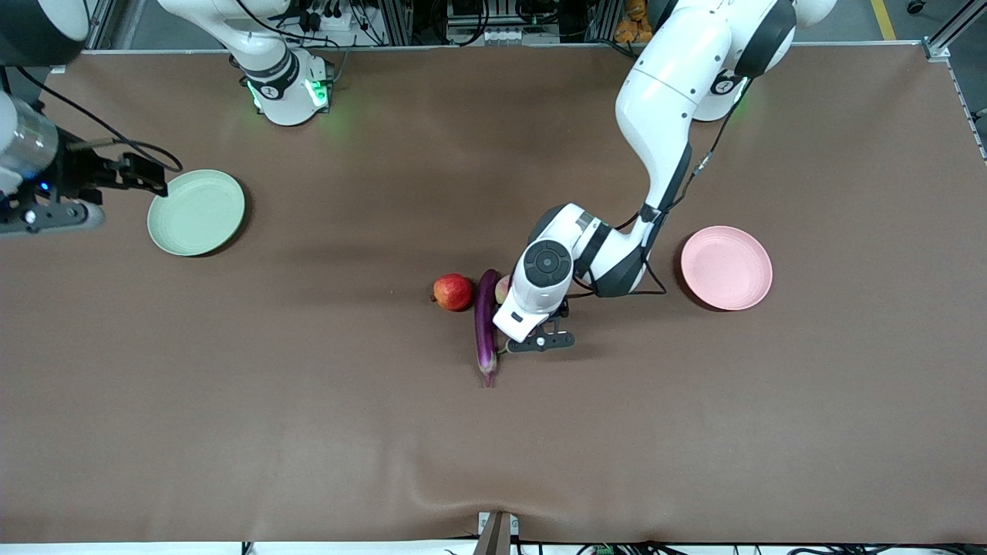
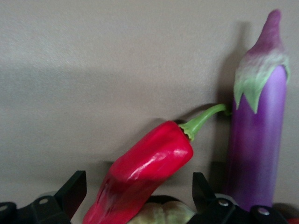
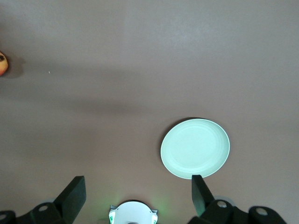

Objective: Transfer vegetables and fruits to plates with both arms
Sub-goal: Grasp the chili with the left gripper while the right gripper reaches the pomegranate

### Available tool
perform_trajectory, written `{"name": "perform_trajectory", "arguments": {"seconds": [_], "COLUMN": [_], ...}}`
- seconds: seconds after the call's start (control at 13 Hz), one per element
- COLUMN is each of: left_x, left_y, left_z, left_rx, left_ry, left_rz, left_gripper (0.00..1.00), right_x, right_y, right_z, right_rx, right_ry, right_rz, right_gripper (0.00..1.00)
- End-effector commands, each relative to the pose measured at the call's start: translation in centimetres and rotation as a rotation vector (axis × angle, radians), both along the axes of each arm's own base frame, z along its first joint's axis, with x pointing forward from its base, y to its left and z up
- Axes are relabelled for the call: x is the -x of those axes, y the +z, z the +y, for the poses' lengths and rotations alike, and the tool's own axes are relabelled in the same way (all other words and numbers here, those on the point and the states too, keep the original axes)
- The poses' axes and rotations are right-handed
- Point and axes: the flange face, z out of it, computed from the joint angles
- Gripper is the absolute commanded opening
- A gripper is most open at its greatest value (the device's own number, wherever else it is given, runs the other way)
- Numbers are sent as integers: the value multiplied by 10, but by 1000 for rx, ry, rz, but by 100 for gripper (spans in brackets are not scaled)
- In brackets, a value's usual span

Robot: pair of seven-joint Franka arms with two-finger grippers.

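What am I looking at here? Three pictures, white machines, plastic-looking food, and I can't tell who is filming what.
These are two robot arms at a brown table, each ending in a two-finger gripper. The wide picture comes from a high camera facing them. The other two come from cameras on the arms' wrists.

The left gripper is down among the food, open, its fingers on either side of a red chili pepper. Beside that lies a purple eggplant, with a red pomegranate next to it and a peach mostly hidden by the arm.

The right gripper is moving, open and holding nothing, up beside the green plate. A pink plate sits toward the left arm's end. Both plates hold nothing.
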Motion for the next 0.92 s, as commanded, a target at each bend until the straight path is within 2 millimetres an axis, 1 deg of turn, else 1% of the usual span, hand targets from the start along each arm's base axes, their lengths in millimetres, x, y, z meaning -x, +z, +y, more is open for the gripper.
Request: {"name": "perform_trajectory", "arguments": {"seconds": [0.0, 0.23, 0.31, 0.46, 0.54, 0.61, 0.69, 0.77, 0.84], "left_x": [-2, -4, -3, -3, -2, -1, -1, -1, -2], "left_y": [4, 4, 2, -1, -3, -5, -6, -7, -9], "left_z": [-3, 10, 11, 11, 12, 11, 10, 11, 12], "left_rx": [-17, -72, -74, -75, -77, -77, -77, -78, -82], "left_ry": [-68, -223, -231, -230, -224, -213, -195, -162, -129], "left_rz": [-17, 21, 23, 28, 30, 34, 35, 35, 36], "left_gripper": [100, 100, 100, 100, 100, 100, 100, 85, 69], "right_x": [-12, -13, -12, -13, -14, -17, -18, -18, -18], "right_y": [-14, -26, -29, -38, -40, -46, -51, -52, -62], "right_z": [-3, 2, 7, 19, 30, 47, 71, 86, 102], "right_rx": [-2, -15, -48, -114, -113, -100, -83, -68, -55], "right_ry": [8, 2, -7, -108, -163, -201, -229, -270, -294], "right_rz": [30, 52, 62, 84, 86, 91, 85, 79, 98], "right_gripper": [100, 100, 100, 100, 100, 100, 100, 100, 100]}}
